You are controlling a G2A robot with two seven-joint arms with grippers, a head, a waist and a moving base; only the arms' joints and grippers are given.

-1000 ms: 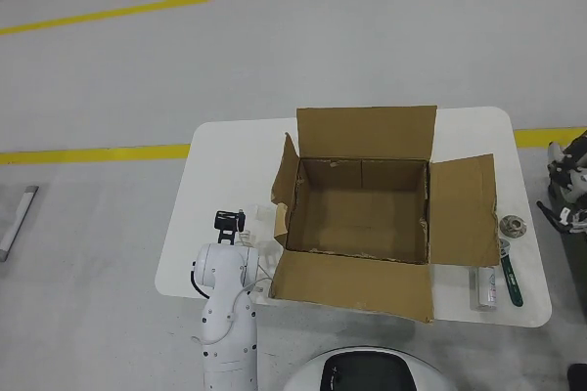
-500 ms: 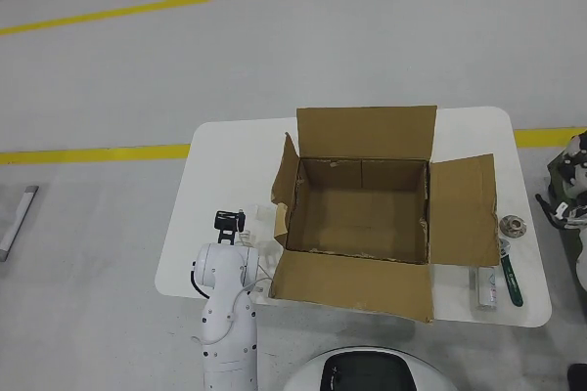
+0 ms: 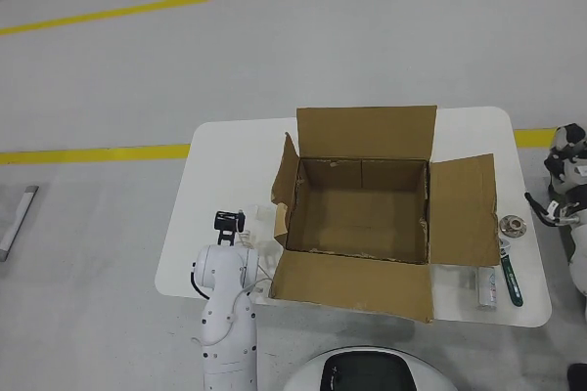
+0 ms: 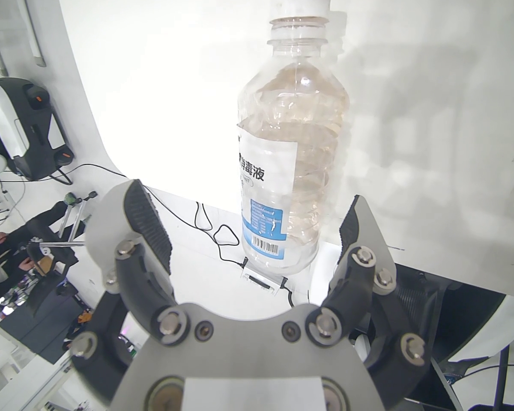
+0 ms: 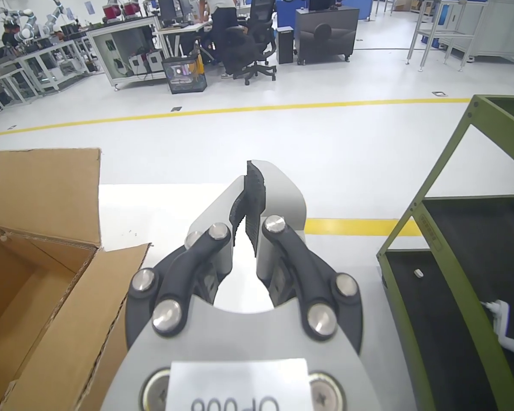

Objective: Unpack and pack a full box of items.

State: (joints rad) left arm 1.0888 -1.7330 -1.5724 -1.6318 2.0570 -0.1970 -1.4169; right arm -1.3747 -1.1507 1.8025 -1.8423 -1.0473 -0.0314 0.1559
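Observation:
The open cardboard box point(image 3: 360, 209) stands in the middle of the white table point(image 3: 225, 156), flaps spread and its floor bare. A clear bottle point(image 4: 289, 147) with a white cap and a blue-and-white label lies on the table in the left wrist view. My left gripper point(image 4: 244, 198) is open, its fingers either side of the bottle's base without touching it. The left arm point(image 3: 227, 264) is at the box's near left corner. My right gripper point(image 5: 249, 190) is shut on nothing, above the table's right edge beside the box flap point(image 5: 47, 254).
On the table right of the box lie a small metal round part point(image 3: 512, 226), a green-handled tool point(image 3: 510, 281) and a white tube point(image 3: 485, 287). A green cart point(image 5: 454, 233) stands just past the table's right edge.
The right arm has drifted a little toward the table and away from the robot's body. The left arm and the box have stayed put.

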